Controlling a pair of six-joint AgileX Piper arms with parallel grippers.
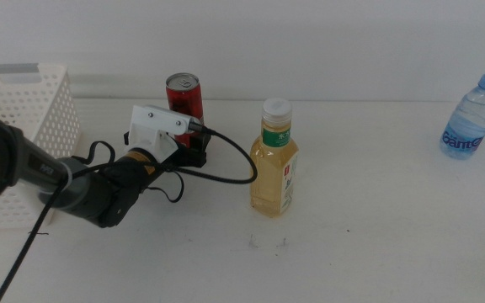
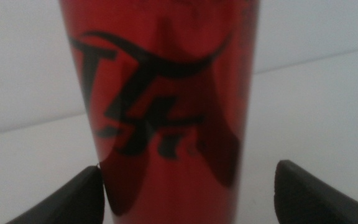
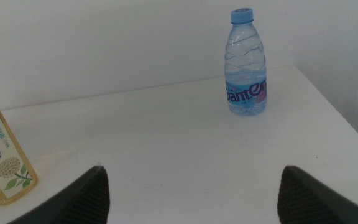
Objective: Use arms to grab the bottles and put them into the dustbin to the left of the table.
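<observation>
A tall red can (image 1: 183, 97) stands upright at the back of the table (image 1: 377, 244). My left gripper (image 1: 192, 150) reaches its base from the left. In the left wrist view the can (image 2: 166, 93) fills the gap of the open left gripper (image 2: 188, 171); one jaw touches its side and the other stands apart. A clear bottle of yellow liquid (image 1: 274, 160) with a white cap stands mid-table. The small blue-capped water bottle (image 1: 471, 118) is at the far right. My right gripper (image 3: 194, 171) is open and empty, facing the water bottle (image 3: 247, 62), and is outside the middle view.
The white perforated dustbin (image 1: 23, 109) sits at the table's left edge, behind the left arm. A black cable loops from the left wrist towards the yellow bottle (image 3: 2, 155). The table's right edge lies close to the water bottle.
</observation>
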